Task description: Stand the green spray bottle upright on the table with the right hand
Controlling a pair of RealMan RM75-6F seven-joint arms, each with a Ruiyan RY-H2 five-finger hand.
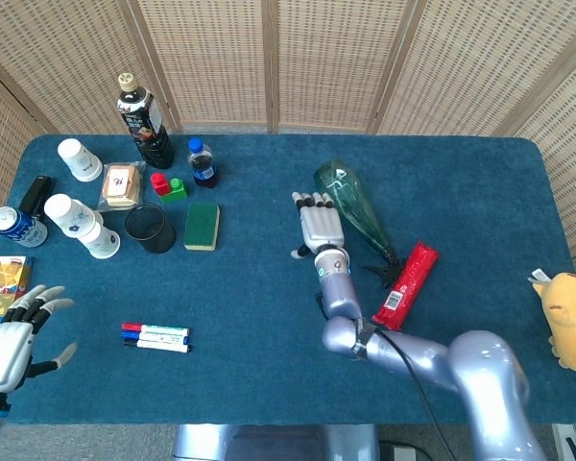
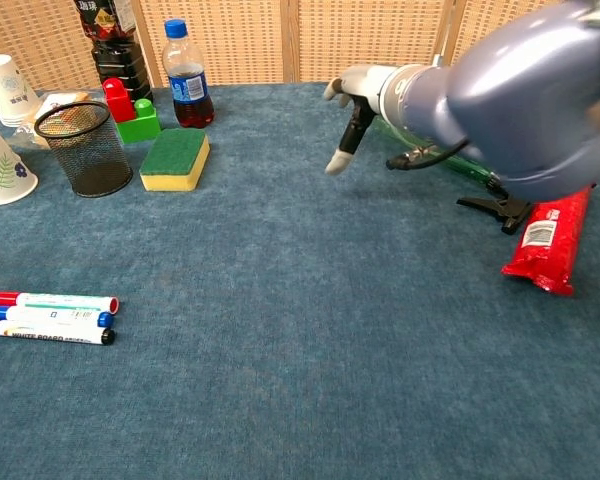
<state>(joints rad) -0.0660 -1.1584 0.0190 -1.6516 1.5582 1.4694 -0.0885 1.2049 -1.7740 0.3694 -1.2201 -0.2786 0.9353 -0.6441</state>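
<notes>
The green spray bottle (image 1: 353, 206) lies on its side on the blue table, base toward the far side, black trigger head (image 1: 382, 271) toward the near right. My right hand (image 1: 320, 225) hovers flat just left of the bottle, fingers stretched out and holding nothing. In the chest view the same right hand (image 2: 358, 100) hangs with its fingers spread, and only the bottle's neck (image 2: 470, 168) and trigger (image 2: 490, 205) show past the forearm. My left hand (image 1: 10, 338) rests open at the table's near left corner.
A red packet (image 1: 406, 284) lies right beside the trigger head. At far left stand a dark bottle (image 1: 144, 120), a small cola bottle (image 1: 202, 161), a mesh cup (image 1: 152, 228), a sponge (image 1: 202, 226), paper cups (image 1: 80, 226). Markers (image 1: 156, 336) lie near the front. A yellow toy (image 1: 571, 317) sits at the right edge.
</notes>
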